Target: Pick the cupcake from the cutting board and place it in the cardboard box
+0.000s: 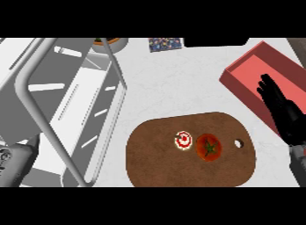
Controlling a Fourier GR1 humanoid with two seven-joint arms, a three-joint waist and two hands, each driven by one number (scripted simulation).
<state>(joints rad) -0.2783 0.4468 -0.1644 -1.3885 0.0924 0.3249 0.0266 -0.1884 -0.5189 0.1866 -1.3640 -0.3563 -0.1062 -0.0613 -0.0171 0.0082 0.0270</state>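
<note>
The right hand [280, 105] is up over the red box [246, 66] with its fingers [267, 85] held straight and a little spread — it holds nothing. Down and to the left of this hand lies the brown cutting board [162, 162] on the white worktop [175, 83]. The cupcake [183, 139] sits on the board, seen from above as a small white round with red swirls, well apart from the hand. Just beside it, on the side nearer the hand, is a red tomato [208, 147] with a green top. Far to the left of the hand stands a grey wire rack [58, 110]. Only the grey left forearm [9, 165] shows, in the lower left corner — the left hand is not seen.
</note>
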